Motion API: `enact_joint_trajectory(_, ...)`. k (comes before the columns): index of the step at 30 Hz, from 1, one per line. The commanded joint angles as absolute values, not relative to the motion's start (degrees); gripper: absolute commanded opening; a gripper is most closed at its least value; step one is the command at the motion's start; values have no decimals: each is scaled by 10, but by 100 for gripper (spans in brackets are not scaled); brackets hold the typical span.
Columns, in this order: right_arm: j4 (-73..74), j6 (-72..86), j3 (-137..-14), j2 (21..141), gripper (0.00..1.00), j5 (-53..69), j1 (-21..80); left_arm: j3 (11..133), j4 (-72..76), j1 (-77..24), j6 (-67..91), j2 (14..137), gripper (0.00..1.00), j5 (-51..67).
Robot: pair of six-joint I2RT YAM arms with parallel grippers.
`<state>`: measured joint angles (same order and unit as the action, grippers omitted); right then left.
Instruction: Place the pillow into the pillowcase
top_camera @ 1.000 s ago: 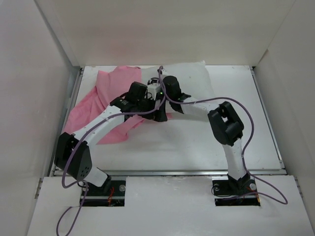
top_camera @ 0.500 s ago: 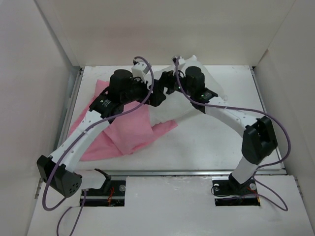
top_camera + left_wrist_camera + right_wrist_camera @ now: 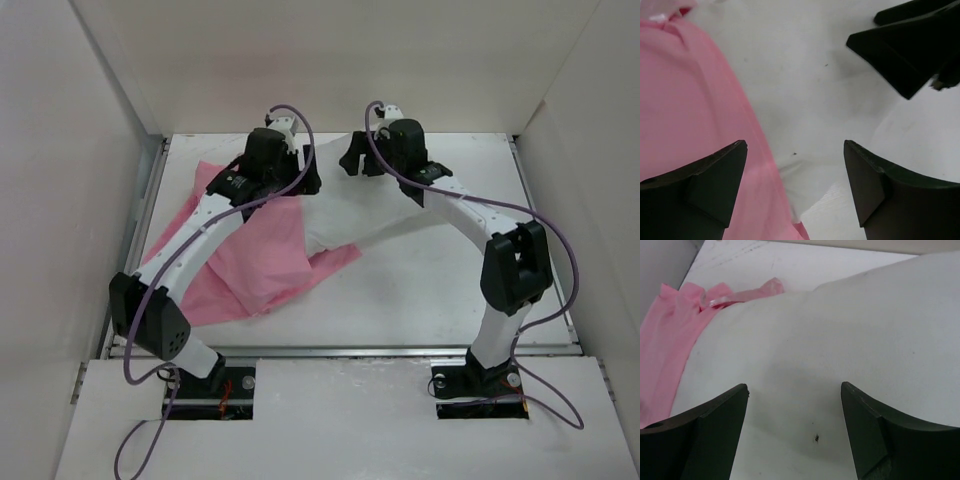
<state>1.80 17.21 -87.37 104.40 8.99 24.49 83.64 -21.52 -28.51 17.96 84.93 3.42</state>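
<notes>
The white pillow lies across the middle of the table, its left end inside the pink pillowcase. That pillowcase is spread flat to the left. My left gripper hovers open over the seam where the pillowcase meets the pillow, holding nothing. My right gripper is open just to the right of it, above the pillow's far edge. In the right wrist view the pillow fills the frame below my right gripper, with the pillowcase bunched at the left. Nothing sits between either pair of fingers.
White walls close in the table at the back and on both sides. A metal rail runs along the near edge. In the left wrist view the right gripper's black fingers sit close at the upper right.
Both arms have risen and shifted a little toward the far side. The pillow's raised far end has dropped flat. The right gripper has opened.
</notes>
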Motion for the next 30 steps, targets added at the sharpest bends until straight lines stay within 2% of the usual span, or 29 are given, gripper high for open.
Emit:
enact_joint_trajectory(1, 25, 152, -890, 1042, 80, 80, 249, 858, -264, -287, 192, 876, 76, 5)
enact_joint_trajectory(4, 19, 138, -877, 1042, 80, 28, 249, 850, -293, -287, 198, 901, 70, -18)
enact_joint_trajectory(5, 9, 138, -869, 1049, 80, -16, 249, 850, -301, -287, 206, 907, 60, -49)
enact_joint_trajectory(8, 2, 133, -874, 1089, 80, -39, 233, 836, -292, -281, 212, 936, 40, -62)
enact_joint_trajectory(9, 8, 133, -891, 1117, 72, -23, 228, 841, -282, -281, 206, 946, 26, -50)
enact_joint_trajectory(12, 41, 133, -901, 1136, 53, 25, 220, 871, -257, -276, 200, 1004, 1, -34)
enact_joint_trajectory(18, -14, 179, -722, 1041, 51, 25, 220, 1029, -181, -276, 123, 1131, 0, 2)
enact_joint_trajectory(21, -14, 186, -637, 977, 51, 38, 220, 1115, -155, -276, 88, 1172, 0, 58)
enact_joint_trajectory(24, 12, 186, -581, 909, 51, 18, 266, 1176, -139, -276, 64, 1215, 0, 128)
enact_joint_trajectory(28, 61, 186, -561, 827, 52, -13, 331, 1189, -114, -276, 49, 1235, 0, 196)
enact_joint_trajectory(29, 82, 186, -561, 815, 54, -13, 338, 1184, -114, -276, 49, 1226, 4, 211)
enact_joint_trajectory(30, 95, 179, -581, 803, 55, -18, 344, 1172, -114, -276, 49, 1216, 30, 216)
